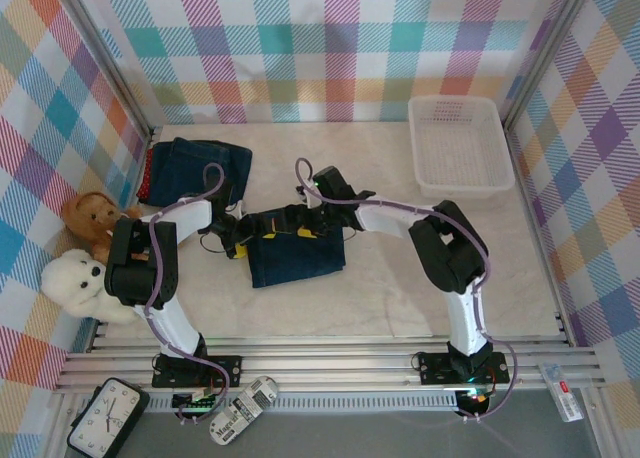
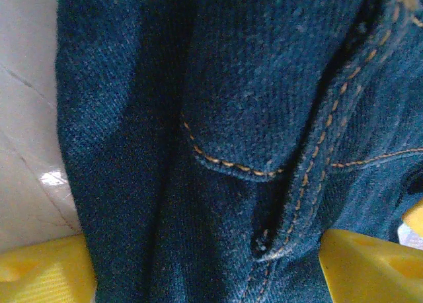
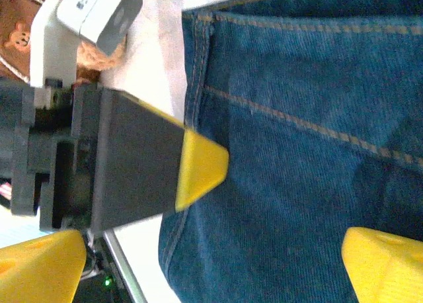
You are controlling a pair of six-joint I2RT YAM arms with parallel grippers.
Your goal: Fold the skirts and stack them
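Pale table (image 1: pixel 400 278), two denim skirts (image 1: pixel 296 261) (image 1: pixel 200 163), two teddy bears (image 1: pixel 90 218) (image 1: pixel 75 283)

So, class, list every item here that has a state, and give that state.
Centre denim skirt, folded, lying flat.
Rear denim skirt, folded, atop red skirt.
Basket, upright, empty.
Left gripper, open, over centre denim.
Right gripper, open, at centre denim's edge.
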